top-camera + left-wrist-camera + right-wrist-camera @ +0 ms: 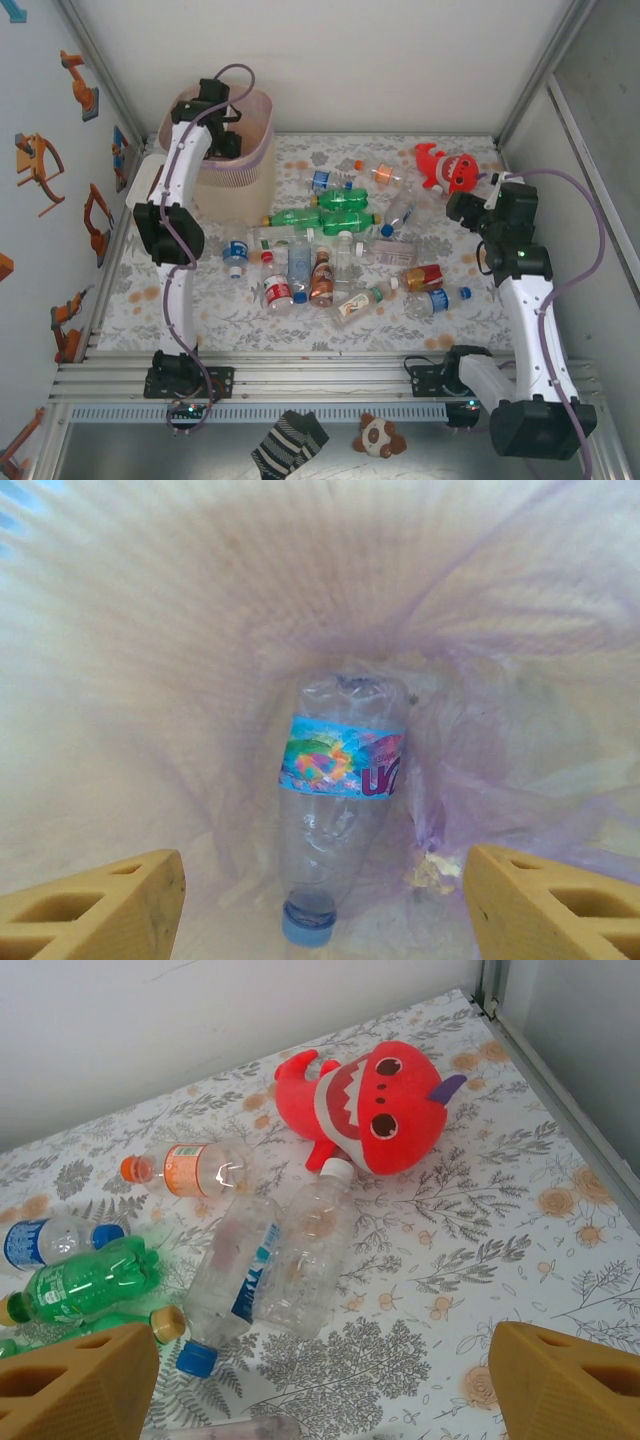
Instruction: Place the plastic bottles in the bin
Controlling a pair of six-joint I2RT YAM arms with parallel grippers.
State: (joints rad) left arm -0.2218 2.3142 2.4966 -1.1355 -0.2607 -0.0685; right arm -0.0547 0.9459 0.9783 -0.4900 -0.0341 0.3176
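The bin [262, 120] stands at the back left, pale pink and translucent. My left gripper [222, 130] hangs over its mouth. In the left wrist view the left gripper [322, 870] is open, and a clear bottle [340, 755] with a bright label and blue cap lies loose on the liner below, touching neither finger. Several plastic bottles [330, 250] lie scattered mid-table, three green ones [335, 215] among them. My right gripper [458, 205] hovers open at the back right; the right gripper [325, 1345] has a white-capped bottle [310, 1250] and a blue-capped one [235, 1270] lying ahead of it.
A red plush toy [370, 1105] lies just behind those two bottles near the back right corner [445, 168]. An orange-capped bottle [195, 1168] and a green bottle [85, 1280] lie to the left. Metal frame rails [520, 110] bound the table's right side.
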